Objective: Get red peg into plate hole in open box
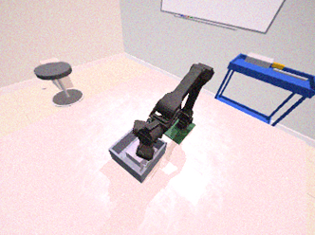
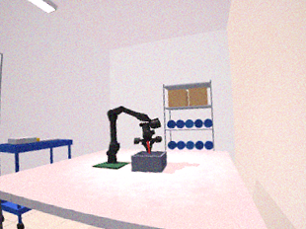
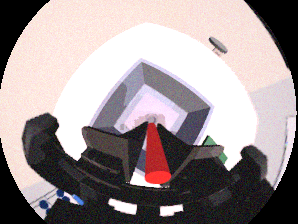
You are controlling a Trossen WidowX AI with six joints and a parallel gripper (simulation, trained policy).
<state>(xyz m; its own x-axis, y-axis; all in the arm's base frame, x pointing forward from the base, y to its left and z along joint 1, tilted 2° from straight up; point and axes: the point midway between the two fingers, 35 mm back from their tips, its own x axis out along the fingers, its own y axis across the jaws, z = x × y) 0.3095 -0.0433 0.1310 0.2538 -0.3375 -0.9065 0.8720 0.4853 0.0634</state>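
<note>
The red peg (image 2: 148, 147) (image 3: 157, 159) is held between the fingertips of my gripper (image 3: 152, 125) (image 2: 149, 145), which is shut on it. In the wrist view its wide end faces the camera and its far end points down toward the box. The gripper is over the open grey box (image 1: 125, 166) (image 2: 148, 164) (image 3: 172, 89), with the peg above the rim in the exterior view. The pale plate (image 3: 151, 103) shows at the box bottom. Its hole cannot be made out; the fingertips and a shadow cover the middle. In the top view the arm hides the peg.
The box walls stand around the plate on all sides. A green mat (image 1: 183, 134) (image 2: 103, 164) lies under the arm's base, beside the box. A blue cart (image 1: 274, 74) (image 2: 32, 144), a round stool (image 1: 53, 71) and a shelf rack stand farther off.
</note>
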